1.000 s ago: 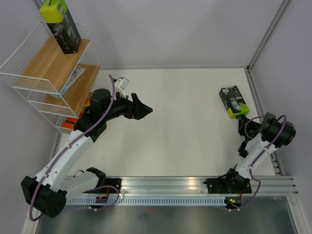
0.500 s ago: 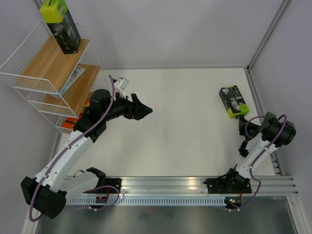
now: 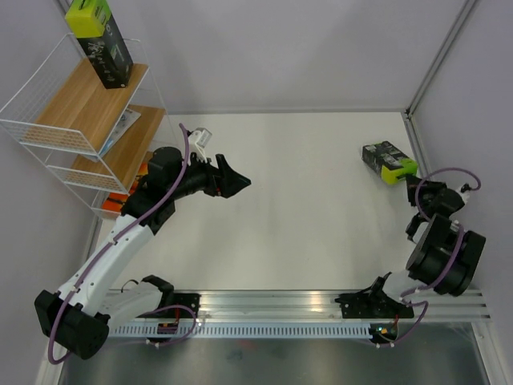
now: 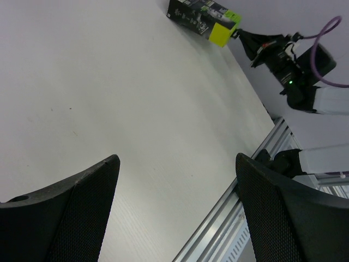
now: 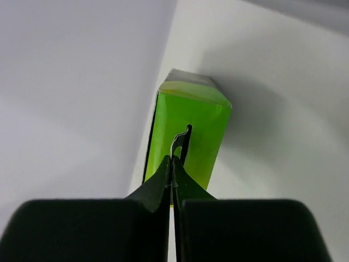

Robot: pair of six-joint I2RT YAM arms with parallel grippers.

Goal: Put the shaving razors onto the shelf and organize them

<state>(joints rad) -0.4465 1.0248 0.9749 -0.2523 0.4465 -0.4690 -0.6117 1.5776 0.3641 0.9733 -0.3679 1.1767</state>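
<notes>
A black razor box with a lime-green top (image 3: 386, 160) lies at the table's far right, close to the side wall. My right gripper (image 5: 173, 159) is shut on the thin hang tab (image 5: 183, 141) sticking out of the lime end (image 5: 193, 117). From above, the right gripper (image 3: 415, 180) sits just to the right of that end. The shelf (image 3: 48, 136) stands at the far left. It holds a second black and lime box (image 3: 100, 40) on the top board, a white-blue pack (image 3: 122, 128) on the middle one and orange boxes (image 3: 122, 197) low down. My left gripper (image 3: 237, 178) hovers open over mid-table, holding nothing.
A grey wall and an aluminium post (image 3: 417, 96) run right next to the held box. An aluminium rail (image 3: 321, 309) with both arm bases lines the near edge. In the left wrist view the box (image 4: 202, 16) and the right gripper (image 4: 244, 37) show far off.
The right gripper closed onto the box's hang tab. The right arm swung and its wrist turned. The box rotated, so its lime end now points toward the right wall. The left arm stayed still.
</notes>
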